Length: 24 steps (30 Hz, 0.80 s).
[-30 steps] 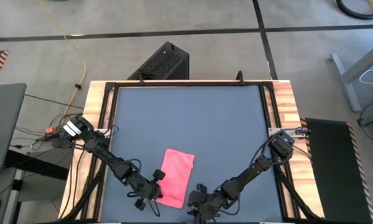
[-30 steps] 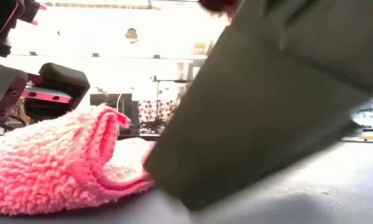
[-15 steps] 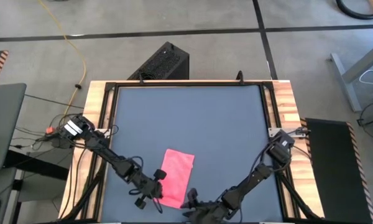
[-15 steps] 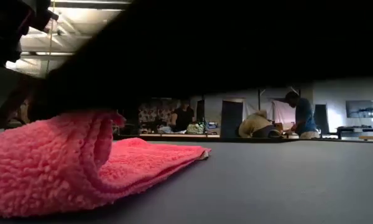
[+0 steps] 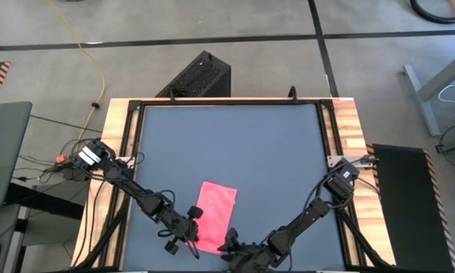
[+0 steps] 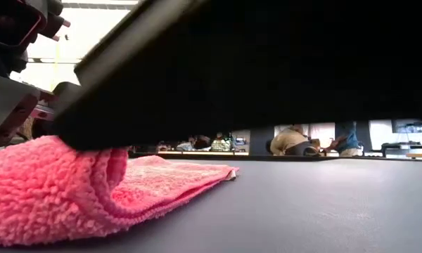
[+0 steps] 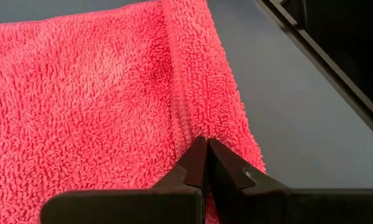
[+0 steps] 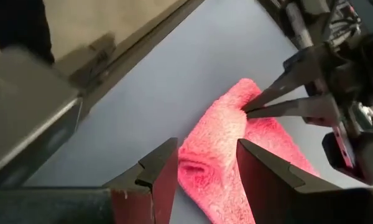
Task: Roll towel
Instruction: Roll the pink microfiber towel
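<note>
The pink towel (image 5: 216, 214) lies on the dark grey tabletop near its near edge. Its far part lies flat and its near end is raised in a soft fold (image 6: 63, 183). My left gripper (image 5: 191, 227) is at the towel's near left side, shut on it (image 7: 206, 152). My right gripper (image 5: 229, 245) is at the towel's near right corner, open. Its two fingers (image 8: 206, 149) stand on either side of the towel's near end (image 8: 214, 165); I cannot tell whether they touch it. The right arm fills the top of the low view. My left gripper pinches the towel's hemmed edge (image 7: 185, 127) between its two fingertips, at the near left corner (image 8: 245, 106). The fingers come low and slanting from the table's left. The pinched end is lifted in a fold, and the rest lies on the table.
Wooden rails (image 5: 121, 144) run along both sides of the table. A black box (image 5: 201, 76) stands beyond the far edge. The bare tabletop (image 5: 235, 144) stretches toward the far edge. People (image 6: 295, 140) are in the room behind.
My right gripper has gone toward the table's left, along the near edge, up to the towel's near right corner, and its arm now fills the top of the low view. The towel's raised fold has stayed much as it was.
</note>
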### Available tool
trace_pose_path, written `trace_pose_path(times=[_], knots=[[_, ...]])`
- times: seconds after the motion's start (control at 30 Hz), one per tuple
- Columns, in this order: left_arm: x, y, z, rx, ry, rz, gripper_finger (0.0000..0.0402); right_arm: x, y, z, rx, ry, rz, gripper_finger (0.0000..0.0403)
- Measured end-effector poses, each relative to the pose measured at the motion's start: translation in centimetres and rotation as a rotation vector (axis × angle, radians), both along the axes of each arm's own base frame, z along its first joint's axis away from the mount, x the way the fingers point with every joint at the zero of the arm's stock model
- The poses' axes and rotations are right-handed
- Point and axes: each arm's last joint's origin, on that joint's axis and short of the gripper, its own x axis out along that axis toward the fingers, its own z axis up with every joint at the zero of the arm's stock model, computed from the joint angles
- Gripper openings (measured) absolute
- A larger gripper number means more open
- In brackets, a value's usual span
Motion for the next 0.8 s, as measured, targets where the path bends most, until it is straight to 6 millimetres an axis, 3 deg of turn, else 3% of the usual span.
trace_pose_path(times=[0.27,0.5,0.63,0.8], knots=[[0.0,0.1,0.0,0.005,0.0,-0.007,0.0,0.6,-1.0,-1.1,-0.155,0.066,0.107,0.0192],[0.0,0.1,-0.1,-0.003,0.018,-0.008,0.0,1.3,-1.4,-1.6,-0.159,0.067,0.122,0.0186],[0.0,0.2,-0.1,-0.006,0.022,-0.009,0.0,1.3,-1.6,-1.8,-0.077,0.083,0.077,0.0156],[0.2,0.3,0.0,-0.038,0.028,-0.023,0.0,1.5,-1.7,-2.1,0.093,0.109,0.003,0.0087]])
